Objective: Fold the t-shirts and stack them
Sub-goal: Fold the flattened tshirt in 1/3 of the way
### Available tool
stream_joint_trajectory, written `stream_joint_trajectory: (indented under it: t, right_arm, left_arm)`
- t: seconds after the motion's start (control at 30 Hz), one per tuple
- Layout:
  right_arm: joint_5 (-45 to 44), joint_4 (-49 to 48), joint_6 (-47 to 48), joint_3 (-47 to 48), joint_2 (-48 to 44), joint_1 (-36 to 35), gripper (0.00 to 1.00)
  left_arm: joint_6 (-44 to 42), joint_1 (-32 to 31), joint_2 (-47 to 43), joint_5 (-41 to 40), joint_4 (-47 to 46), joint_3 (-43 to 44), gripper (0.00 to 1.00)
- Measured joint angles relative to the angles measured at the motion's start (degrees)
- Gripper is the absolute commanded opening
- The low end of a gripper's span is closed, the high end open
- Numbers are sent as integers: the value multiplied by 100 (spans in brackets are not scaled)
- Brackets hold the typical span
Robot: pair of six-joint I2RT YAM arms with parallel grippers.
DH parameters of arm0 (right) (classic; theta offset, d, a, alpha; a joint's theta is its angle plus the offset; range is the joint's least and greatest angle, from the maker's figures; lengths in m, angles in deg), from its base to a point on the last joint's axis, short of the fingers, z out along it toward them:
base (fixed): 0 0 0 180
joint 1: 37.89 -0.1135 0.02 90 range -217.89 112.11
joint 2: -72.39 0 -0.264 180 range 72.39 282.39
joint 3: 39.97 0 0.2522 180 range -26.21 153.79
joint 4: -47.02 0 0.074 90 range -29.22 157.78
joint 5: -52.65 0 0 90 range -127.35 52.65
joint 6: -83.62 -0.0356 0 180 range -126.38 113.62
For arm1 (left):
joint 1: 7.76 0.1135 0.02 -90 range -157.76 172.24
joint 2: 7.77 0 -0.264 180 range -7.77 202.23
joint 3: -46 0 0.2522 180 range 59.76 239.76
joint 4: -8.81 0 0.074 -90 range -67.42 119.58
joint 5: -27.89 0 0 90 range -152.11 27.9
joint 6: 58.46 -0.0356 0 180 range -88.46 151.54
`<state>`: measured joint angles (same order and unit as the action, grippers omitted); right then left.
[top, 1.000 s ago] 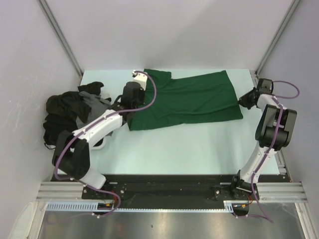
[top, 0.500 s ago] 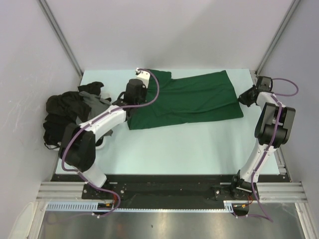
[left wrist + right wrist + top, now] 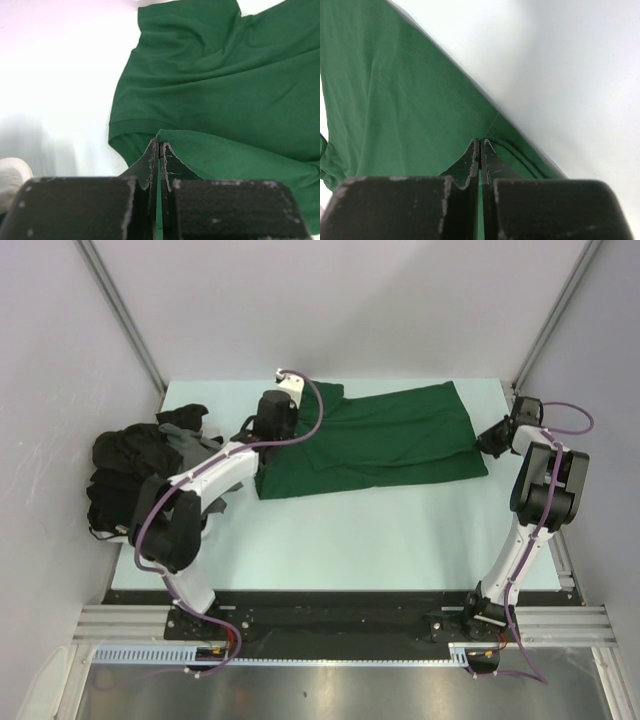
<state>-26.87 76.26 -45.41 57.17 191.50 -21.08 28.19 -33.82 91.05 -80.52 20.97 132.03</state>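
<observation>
The dark green t-shirt [image 3: 385, 440] lies spread across the back of the table. My left gripper [image 3: 268, 430] is shut on a fold of the green shirt's left edge; in the left wrist view a thin strip of green cloth sits between the closed fingertips [image 3: 158, 147], and the green shirt [image 3: 220, 100] fills the view beyond. My right gripper [image 3: 490, 443] is shut on the shirt's right edge; the right wrist view shows cloth pinched at the tips [image 3: 480, 145] with the green shirt [image 3: 395, 100] beyond. A heap of black and grey t-shirts [image 3: 140, 465] lies at the left edge.
The pale table [image 3: 380, 530] is bounded by grey walls at back and sides, with metal posts at the back corners. The arm bases stand on a black rail [image 3: 330, 615] at the near edge.
My left gripper has moved toward the back of the table, carrying the shirt's left edge with it. My right gripper has shifted slightly backward at the right edge.
</observation>
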Motion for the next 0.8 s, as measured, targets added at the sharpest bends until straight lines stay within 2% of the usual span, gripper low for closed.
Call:
stream_joint_trajectory:
  t: [0.33,0.8]
  right_arm:
    - [13,0,-28,68,37,2,0]
    - [83,2,-153,271,170,-11,0]
  left_arm:
    - [-15,37,435,-72,46,332,0]
    - [-15,258,546,85,138,782,0]
